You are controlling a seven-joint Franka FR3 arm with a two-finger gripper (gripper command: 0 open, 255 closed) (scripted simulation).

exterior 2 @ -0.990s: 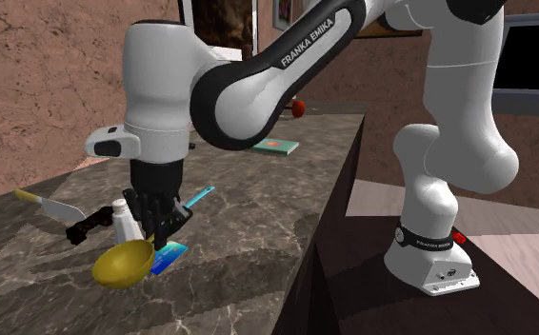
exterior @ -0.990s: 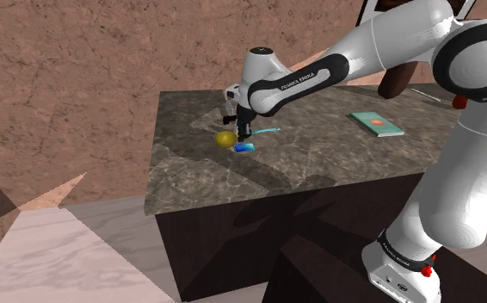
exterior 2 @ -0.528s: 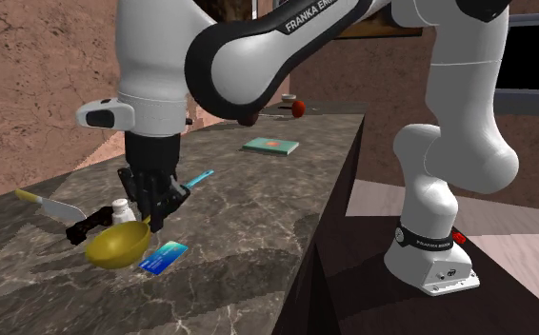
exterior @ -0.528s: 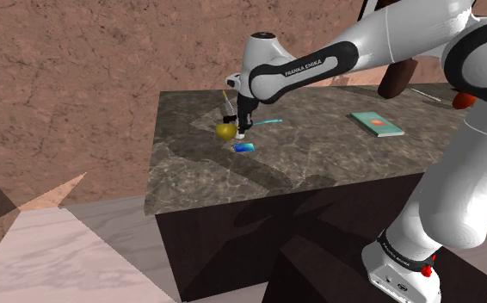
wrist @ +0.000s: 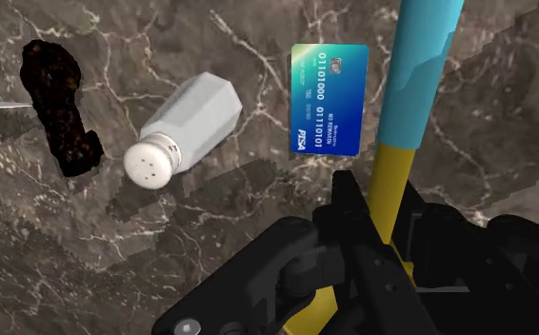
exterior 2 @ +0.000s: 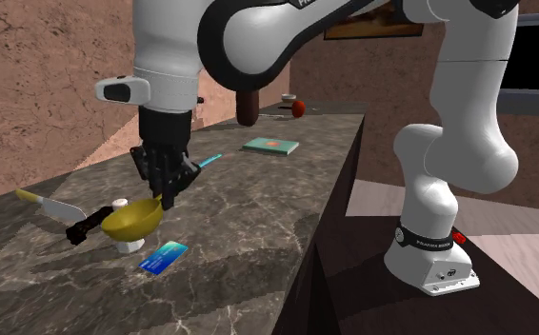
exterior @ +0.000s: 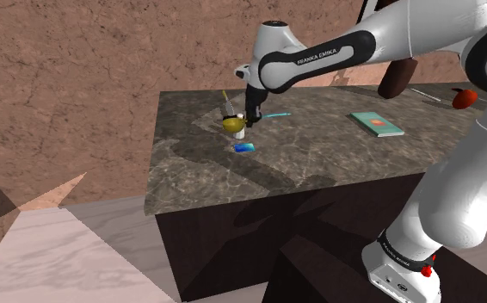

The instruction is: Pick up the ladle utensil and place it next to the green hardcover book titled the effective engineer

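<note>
The ladle has a yellow bowl (exterior 2: pixel 132 219), a yellow stem (wrist: pixel 391 181) and a cyan handle (exterior: pixel 273 114). My gripper (exterior 2: pixel 168 184) is shut on the stem and holds the ladle in the air above the dark marble table (exterior: pixel 319 159). In the wrist view the black fingers (wrist: pixel 353 224) clasp the yellow stem, and the cyan handle (wrist: pixel 420 67) runs on past them. The green book (exterior: pixel 377 123) lies flat on the table toward the shoulder view's right, well away from the gripper (exterior: pixel 250 114). In the second exterior view the book (exterior 2: pixel 270 146) lies farther back.
Below the ladle stand a white salt shaker (wrist: pixel 182 128) and a blue card (wrist: pixel 328 97), the card (exterior 2: pixel 164 256) lying flat. A dark lumpy object and a yellow-handled knife (exterior 2: pixel 44 202) lie beside them. A red apple (exterior 2: pixel 298 108) and a brown object (exterior: pixel 395 82) sit at the far end.
The gripper has risen with the ladle and shifted toward the shoulder view's right. The bowl now hangs higher above the card and the shaker.
</note>
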